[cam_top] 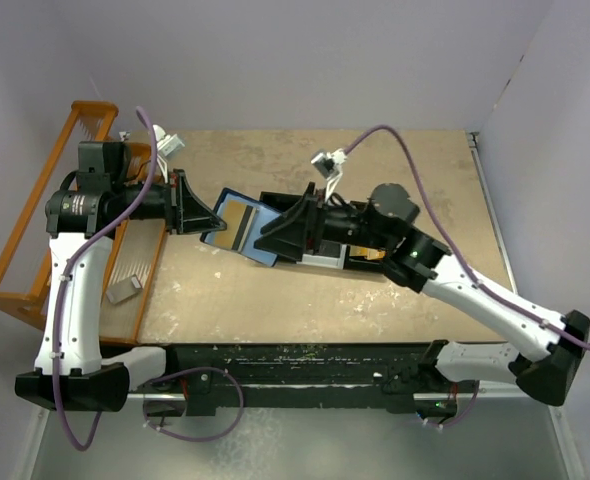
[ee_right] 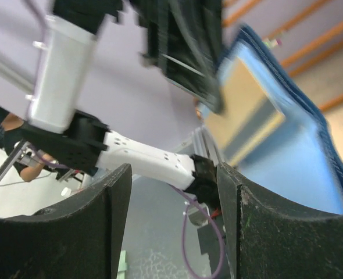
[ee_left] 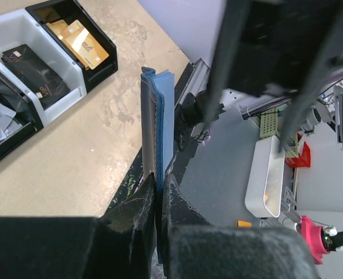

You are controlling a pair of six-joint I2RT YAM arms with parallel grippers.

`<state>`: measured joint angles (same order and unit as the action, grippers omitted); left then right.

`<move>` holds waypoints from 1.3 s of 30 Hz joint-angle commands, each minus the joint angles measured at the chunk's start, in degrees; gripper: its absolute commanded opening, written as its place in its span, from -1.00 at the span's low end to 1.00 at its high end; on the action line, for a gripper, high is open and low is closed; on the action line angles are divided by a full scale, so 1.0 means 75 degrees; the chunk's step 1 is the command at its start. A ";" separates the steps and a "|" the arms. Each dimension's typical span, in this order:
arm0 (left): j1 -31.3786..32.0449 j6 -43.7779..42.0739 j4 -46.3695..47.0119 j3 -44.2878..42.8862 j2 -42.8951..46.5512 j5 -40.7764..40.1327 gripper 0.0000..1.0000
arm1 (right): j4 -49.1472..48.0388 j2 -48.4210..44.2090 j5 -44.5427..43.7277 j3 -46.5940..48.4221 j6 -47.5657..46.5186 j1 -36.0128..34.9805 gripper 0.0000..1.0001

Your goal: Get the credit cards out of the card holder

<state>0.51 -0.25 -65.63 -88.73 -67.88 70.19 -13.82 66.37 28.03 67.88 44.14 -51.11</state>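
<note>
At left, the left end effector [ee_left: 159, 183] is clamped tight on one edge of the card holder [ee_left: 161, 116]. It holds the open blue wallet up off the worktop [cam_top: 325, 310], left of centre, with the pale inner face turned toward the other arm. A gold card [cam_top: 238, 214] with a dark stripe shows on that inner face, though how deep it sits in its pocket is hard to tell. Just to the right, the right end effector [ee_right: 172, 186] faces the holder with its fingers well apart and nothing between them, near the card but not on it. Farther right, beneath that arm, lies the black tray [ee_left: 97, 74], where gold cards [ee_left: 81, 43] already rest in one compartment and darker ones in the white compartment beside it. With some cards already in the tray, the step in hand looks like the reach for the card in the holder: one arm presents the wallet and the other comes in to draw the card out. The next move calls for the right fingers to line up with the card's free edge and close on the card alone, not on the wallet's flap. They should then pull along the line of the pocket while the left grip holds firm. After that, the card would go across to the tray.
</note>
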 commanded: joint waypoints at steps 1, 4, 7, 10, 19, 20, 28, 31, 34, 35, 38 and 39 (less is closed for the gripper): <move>0.0028 0.0013 0.0213 -0.0305 0.0115 0.0694 -0.89 | -0.1127 0.0236 0.0171 -0.0478 0.0532 -0.0017 0.23; 0.0025 0.0185 0.0275 -0.0244 0.0105 0.1198 -0.87 | -0.1530 0.0418 0.0526 -0.0728 0.0876 -0.0017 0.15; 0.0026 0.0327 0.0343 -0.0211 0.0107 0.1648 -0.85 | -0.1823 0.0537 0.0550 -0.0800 0.0987 -0.0017 0.06; 0.0025 0.0423 0.0420 -0.0178 0.0150 0.1794 -0.85 | -0.2054 0.0644 0.0564 -0.0823 0.1098 -0.0009 -0.03; 0.0025 0.0498 0.0377 -0.0162 0.0265 0.2033 -0.85 | -0.2411 0.0713 0.0425 -0.0778 0.1314 0.0046 -0.26; 0.0025 0.0515 0.0372 -0.0158 0.0262 0.2061 -0.85 | -0.2411 0.0719 0.0417 -0.0767 0.1331 0.0067 -0.27; 0.0026 0.0539 0.0348 -0.0127 0.0330 0.2199 -0.79 | -0.2848 0.0935 0.0579 -0.0691 0.1588 0.0124 -0.52; 0.0025 0.0497 0.0330 -0.0088 0.0333 0.2215 -0.73 | -0.2936 0.0988 0.0695 -0.0637 0.1622 0.0124 -0.70; 0.0025 0.0444 0.0279 -0.0085 0.0313 0.2274 -0.71 | -0.3009 0.0889 0.0774 -0.0715 0.1616 0.0134 -0.88; 0.0025 0.0454 0.0269 -0.0093 0.0304 0.2306 -0.70 | -0.3049 0.0845 0.0834 -0.0778 0.1604 0.0144 -0.92; 0.0028 0.0570 0.0329 -0.0088 0.0276 0.2652 -0.69 | -0.3281 0.0704 0.1102 -0.1026 0.1681 0.0201 -0.96; 0.0026 0.0618 0.0357 -0.0074 0.0276 0.2688 -0.69 | -0.3373 0.0648 0.1171 -0.1124 0.1720 0.0224 -0.97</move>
<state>0.51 3.46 -64.12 -88.73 -66.67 84.77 -33.21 73.71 34.04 61.23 56.21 -50.17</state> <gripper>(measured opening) 0.151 0.027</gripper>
